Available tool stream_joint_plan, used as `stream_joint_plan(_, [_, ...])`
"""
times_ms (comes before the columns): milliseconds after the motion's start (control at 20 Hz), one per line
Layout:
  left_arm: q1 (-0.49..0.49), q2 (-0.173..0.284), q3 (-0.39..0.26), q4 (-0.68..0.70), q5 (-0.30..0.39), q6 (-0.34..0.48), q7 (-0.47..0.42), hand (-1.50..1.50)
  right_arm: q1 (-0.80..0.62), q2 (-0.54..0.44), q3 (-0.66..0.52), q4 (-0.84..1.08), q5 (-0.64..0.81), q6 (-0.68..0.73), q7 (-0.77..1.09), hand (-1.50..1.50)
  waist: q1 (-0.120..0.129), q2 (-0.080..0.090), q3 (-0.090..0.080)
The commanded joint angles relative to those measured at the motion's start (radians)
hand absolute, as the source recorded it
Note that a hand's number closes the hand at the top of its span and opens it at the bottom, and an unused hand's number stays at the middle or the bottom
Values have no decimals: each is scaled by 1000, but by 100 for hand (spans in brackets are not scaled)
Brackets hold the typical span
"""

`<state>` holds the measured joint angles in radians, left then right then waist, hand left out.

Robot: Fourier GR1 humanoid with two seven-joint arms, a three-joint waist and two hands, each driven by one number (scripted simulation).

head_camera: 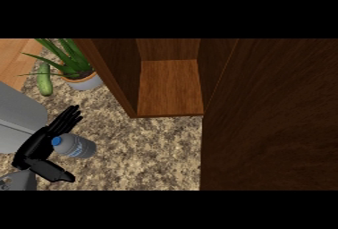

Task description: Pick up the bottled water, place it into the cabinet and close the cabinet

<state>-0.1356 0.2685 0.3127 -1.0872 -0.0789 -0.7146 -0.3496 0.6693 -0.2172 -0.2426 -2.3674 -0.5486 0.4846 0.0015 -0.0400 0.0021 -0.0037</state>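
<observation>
From above, looking steeply down, the speckled stone counter runs across the near and left part of the scene. The robot's left hand comes in from the lower left on its grey forearm, its black fingers stretched out straight and pointing away toward the far right, the thumb sticking out to the near right. The hand is open, not curled round anything. The bottled water stands upright on the counter just to the right of the palm, touching it or nearly so; I can't tell which. Its blue cap is on top and its clear body is below it. The cabinet stands farther back and to the right, open, with its lighter wooden shelf showing inside between dark side walls. Its dark door fills the right side of the view, swung out toward the near edge. In the far left corner sits a potted plant with long green leaves in a pale pot, and a cucumber lies just left of it. The right hand doesn't show anywhere.
</observation>
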Motion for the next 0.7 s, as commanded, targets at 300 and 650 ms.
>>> stream_joint_plan(300, [-80, 46, 8, 345, -62, 21, -257, -150, 93, -9, -19, -173, -151, 3, 22, -150, -1, 1, -1])
stream_joint_plan(650, [-118, 27, -65, 487, -86, -42, -361, -150, 104, -12, 2, -151, -132, -2, -9, -150, -8, 6, -4])
